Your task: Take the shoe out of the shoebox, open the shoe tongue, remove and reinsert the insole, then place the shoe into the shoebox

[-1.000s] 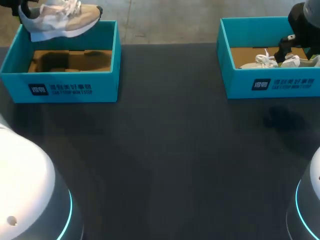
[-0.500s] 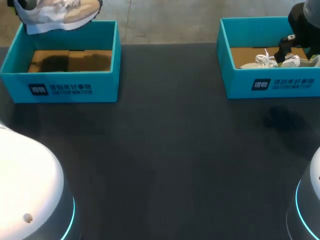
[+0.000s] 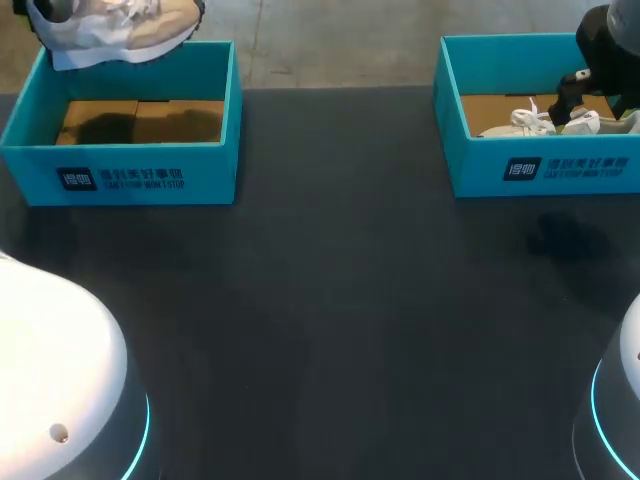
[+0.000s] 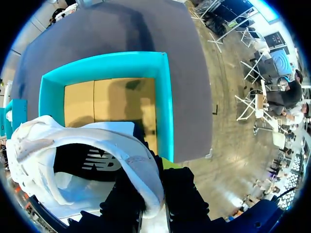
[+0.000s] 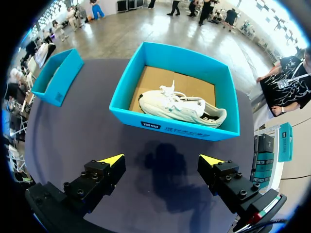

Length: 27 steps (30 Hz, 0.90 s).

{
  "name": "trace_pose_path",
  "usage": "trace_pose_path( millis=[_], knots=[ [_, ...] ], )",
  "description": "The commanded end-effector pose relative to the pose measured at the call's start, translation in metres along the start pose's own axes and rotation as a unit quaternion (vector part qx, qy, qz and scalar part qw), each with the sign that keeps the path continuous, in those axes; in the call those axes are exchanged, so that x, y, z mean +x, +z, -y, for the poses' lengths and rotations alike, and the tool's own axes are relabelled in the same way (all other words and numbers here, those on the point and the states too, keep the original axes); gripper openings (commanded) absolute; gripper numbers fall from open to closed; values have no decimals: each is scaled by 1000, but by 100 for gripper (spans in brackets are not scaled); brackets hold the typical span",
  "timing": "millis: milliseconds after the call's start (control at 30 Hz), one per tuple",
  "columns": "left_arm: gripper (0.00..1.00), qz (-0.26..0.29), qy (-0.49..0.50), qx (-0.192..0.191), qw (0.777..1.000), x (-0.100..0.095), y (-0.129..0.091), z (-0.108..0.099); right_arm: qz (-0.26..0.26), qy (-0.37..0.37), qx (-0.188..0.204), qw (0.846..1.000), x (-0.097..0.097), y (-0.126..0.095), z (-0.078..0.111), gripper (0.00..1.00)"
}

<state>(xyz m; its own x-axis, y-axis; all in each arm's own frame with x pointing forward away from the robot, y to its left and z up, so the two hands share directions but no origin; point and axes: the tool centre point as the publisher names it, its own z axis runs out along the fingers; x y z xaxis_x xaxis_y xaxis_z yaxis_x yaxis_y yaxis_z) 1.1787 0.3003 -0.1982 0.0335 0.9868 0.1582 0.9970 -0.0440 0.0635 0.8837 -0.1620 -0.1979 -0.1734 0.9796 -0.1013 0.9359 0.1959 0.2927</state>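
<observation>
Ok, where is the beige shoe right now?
Head view, far left: the beige shoe hangs above the back rim of the left shoebox, heel collar gripped by the left gripper.

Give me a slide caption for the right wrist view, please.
Right jaws open over the table, with a white shoe in a teal shoebox ahead.

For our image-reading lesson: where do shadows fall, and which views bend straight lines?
Head view: shadow inside the left shoebox, below the raised shoe. Right wrist view: a dark blot on the table before the right shoebox, whose straight walls bow. Left wrist view: box walls curve too.
</observation>
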Motion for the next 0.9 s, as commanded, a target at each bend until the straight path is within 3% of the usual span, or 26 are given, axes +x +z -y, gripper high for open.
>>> trace_pose_path(
  millis=[33, 200, 900],
  knots=[
    [0, -1, 0, -5, 1000, 0, -2, 4, -1, 0, -1, 1000, -1, 1, 0, 100],
    [0, -1, 0, -5, 1000, 0, -2, 4, -1, 0, -1, 1000, -1, 1, 0, 100],
    [0, -39, 46, -45, 997, -65, -60, 100, -1, 0, -1, 1000, -1, 1, 0, 100]
  ],
)
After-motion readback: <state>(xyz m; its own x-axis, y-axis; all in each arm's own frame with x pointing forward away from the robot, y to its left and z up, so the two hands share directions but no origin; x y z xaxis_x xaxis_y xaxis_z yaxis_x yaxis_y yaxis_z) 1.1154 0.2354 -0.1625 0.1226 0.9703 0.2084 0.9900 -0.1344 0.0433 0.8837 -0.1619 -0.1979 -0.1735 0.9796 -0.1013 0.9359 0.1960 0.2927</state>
